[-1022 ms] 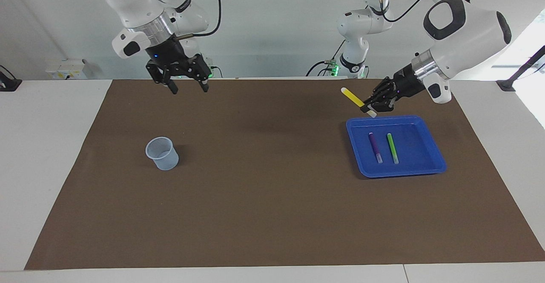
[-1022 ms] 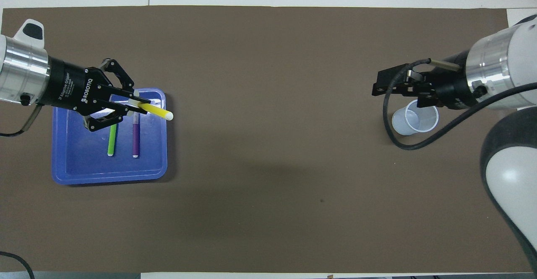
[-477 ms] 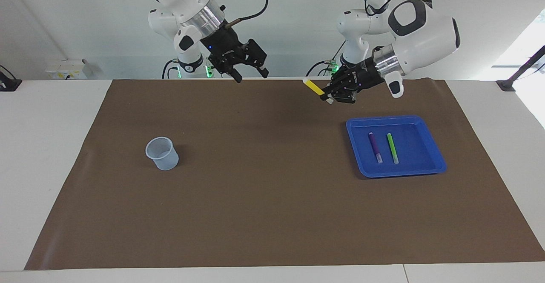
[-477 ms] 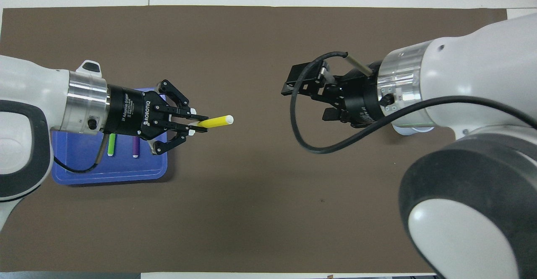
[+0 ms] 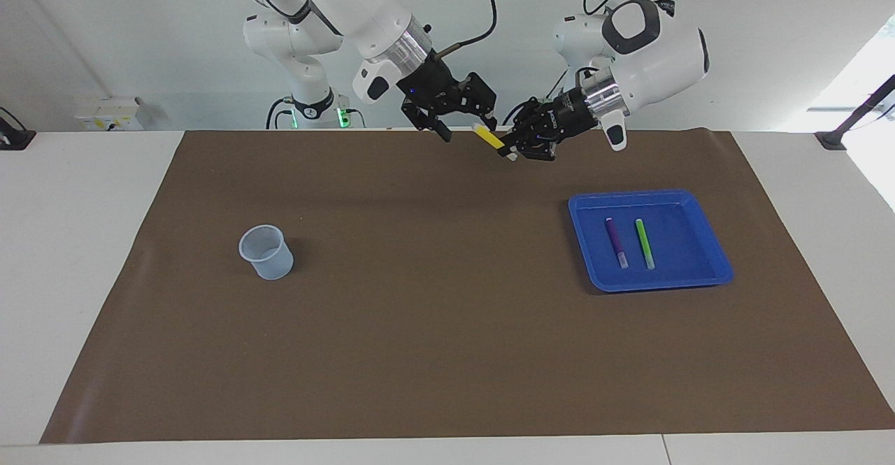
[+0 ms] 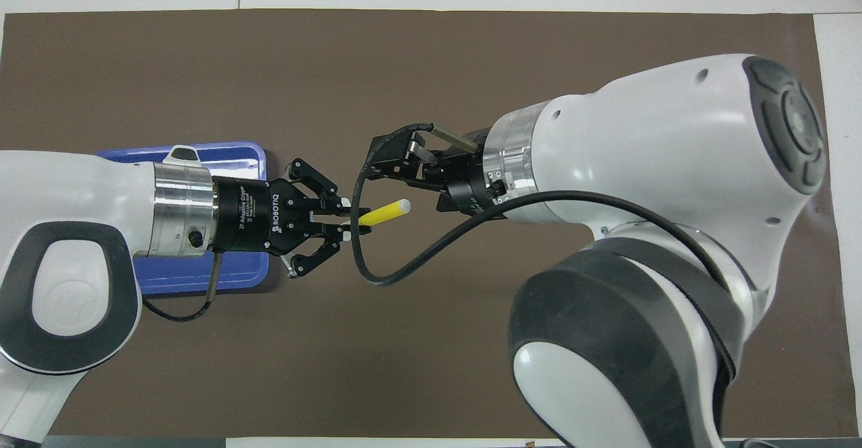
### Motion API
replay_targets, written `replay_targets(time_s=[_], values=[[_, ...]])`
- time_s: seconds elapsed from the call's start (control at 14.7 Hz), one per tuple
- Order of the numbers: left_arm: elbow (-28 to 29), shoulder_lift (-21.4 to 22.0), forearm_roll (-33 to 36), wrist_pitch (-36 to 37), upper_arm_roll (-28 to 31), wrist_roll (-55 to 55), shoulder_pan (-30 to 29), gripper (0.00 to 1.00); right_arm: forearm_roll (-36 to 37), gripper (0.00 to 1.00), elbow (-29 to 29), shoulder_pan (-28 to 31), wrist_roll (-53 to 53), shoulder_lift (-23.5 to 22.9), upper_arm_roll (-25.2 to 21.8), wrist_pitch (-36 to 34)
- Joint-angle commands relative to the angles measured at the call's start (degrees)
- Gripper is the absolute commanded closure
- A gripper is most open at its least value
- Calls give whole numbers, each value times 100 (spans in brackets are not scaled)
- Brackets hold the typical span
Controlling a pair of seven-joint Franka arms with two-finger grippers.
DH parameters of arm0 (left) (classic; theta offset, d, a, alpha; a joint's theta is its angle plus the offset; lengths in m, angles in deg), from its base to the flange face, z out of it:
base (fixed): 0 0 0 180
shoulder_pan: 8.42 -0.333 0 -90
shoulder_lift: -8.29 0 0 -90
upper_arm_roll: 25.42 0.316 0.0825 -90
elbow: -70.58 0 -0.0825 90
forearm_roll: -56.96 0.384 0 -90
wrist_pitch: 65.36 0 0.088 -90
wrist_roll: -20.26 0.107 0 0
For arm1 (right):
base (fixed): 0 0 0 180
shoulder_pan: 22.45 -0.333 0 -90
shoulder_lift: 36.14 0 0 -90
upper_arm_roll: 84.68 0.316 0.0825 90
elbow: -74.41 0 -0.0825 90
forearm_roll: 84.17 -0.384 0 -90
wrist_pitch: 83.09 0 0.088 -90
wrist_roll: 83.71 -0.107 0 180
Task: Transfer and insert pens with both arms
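My left gripper [image 5: 509,152] [image 6: 353,222] is shut on the yellow pen [image 5: 490,137] [image 6: 384,212] and holds it in the air over the mat's middle. The pen's free end points at my right gripper [image 5: 467,128] [image 6: 404,188], which hangs open right beside it, its fingers not yet around the tip. The purple pen [image 5: 616,241] and the green pen [image 5: 644,242] lie side by side in the blue tray [image 5: 657,285]. In the overhead view my left arm hides both of them.
A clear plastic cup [image 5: 266,252] stands upright on the brown mat [image 5: 433,325] toward the right arm's end; my right arm covers it in the overhead view. The blue tray [image 6: 242,158] sits toward the left arm's end. The bases of my own two arms stand at the back.
My left gripper has carried the yellow pen from over the tray toward the table's middle. My right gripper has swung from above the cup to meet it, still open.
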Motion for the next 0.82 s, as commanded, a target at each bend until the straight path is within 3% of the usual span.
replay_targets(time_s=[0.0, 0.54, 0.61, 0.68, 0.75], values=[[341, 267, -283, -399, 69, -158, 237, 100, 136, 0, -83, 41, 34, 39, 189, 41], [411, 320, -434, -417, 77, -158, 211, 100, 682, 2, -109, 59, 438, 22, 277, 14], [412, 320, -434, -461, 77, -167, 211, 100, 691, 6, -109, 59, 439, 22, 277, 32], [412, 320, -434, -470, 77, -167, 211, 100, 726, 15, -109, 59, 439, 22, 277, 40], [420, 329, -434, -470, 77, -167, 219, 100, 761, 38, -109, 59, 439, 22, 277, 49]])
